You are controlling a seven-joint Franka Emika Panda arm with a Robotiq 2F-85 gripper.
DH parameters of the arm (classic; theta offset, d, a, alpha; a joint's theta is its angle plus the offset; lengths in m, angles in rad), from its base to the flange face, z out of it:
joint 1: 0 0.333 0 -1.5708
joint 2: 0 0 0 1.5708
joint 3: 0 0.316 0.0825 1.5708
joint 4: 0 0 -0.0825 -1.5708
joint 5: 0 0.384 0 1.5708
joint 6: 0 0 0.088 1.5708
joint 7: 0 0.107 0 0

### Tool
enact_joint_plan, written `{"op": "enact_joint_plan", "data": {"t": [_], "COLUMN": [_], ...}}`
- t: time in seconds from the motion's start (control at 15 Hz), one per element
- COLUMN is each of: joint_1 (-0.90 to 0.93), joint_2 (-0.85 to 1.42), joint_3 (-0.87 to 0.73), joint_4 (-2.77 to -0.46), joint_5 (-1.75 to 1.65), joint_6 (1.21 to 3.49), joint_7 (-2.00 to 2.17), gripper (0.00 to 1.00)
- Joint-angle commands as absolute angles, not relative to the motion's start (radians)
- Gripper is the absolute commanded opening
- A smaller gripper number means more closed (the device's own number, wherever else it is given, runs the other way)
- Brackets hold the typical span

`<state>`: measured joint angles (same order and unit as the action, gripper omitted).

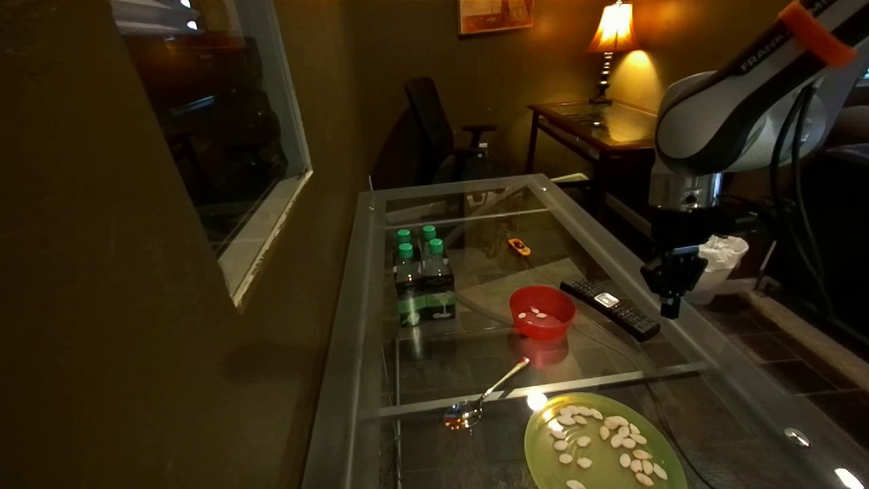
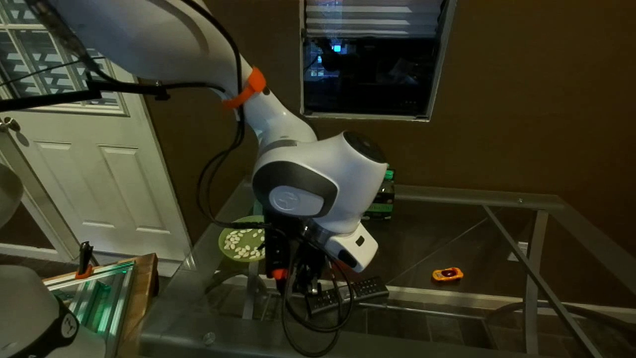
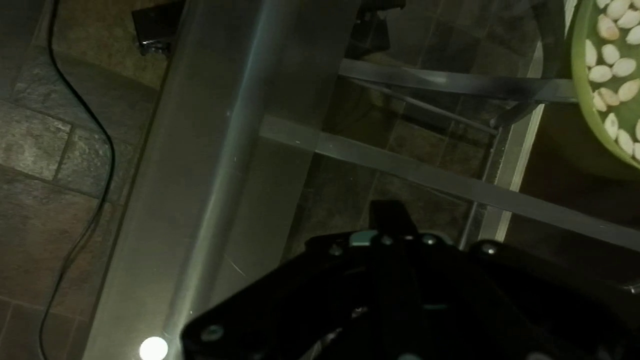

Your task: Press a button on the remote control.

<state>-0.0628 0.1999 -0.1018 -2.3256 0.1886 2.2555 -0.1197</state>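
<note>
The remote control [image 1: 626, 315] is a slim black bar lying flat on the glass table, buttons up, beside the red bowl [image 1: 541, 314]. It also shows in an exterior view [image 2: 370, 290], partly behind the gripper's cables. My gripper [image 1: 671, 309] is shut and empty, pointing down. It is above the table near the remote's closer end and looks apart from it. In an exterior view the gripper [image 2: 314, 288] is partly hidden by the arm and cables. In the wrist view the fingertips [image 3: 392, 215] are together over bare glass; the remote is out of view there.
A green plate [image 1: 597, 468] with white seeds, a spoon [image 1: 485, 401], a bottle carrier [image 1: 426, 292] with green-capped bottles, and a small yellow toy [image 1: 519, 246] are on the table. The table's metal edge [image 3: 210, 175] runs beside the gripper. Cables hang loosely near the gripper.
</note>
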Motion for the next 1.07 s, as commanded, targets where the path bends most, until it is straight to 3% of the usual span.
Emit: {"op": "enact_joint_plan", "data": {"t": [0.0, 1.0], "joint_1": [-0.097, -0.117], "joint_2": [0.282, 0.403], "joint_3": [-0.069, -0.044], "joint_4": [-2.254, -2.143], "joint_5": [0.257, 0.261], "joint_6": [2.22, 2.216], "joint_7": [-0.162, -0.136], "gripper": [0.0, 0.0]}}
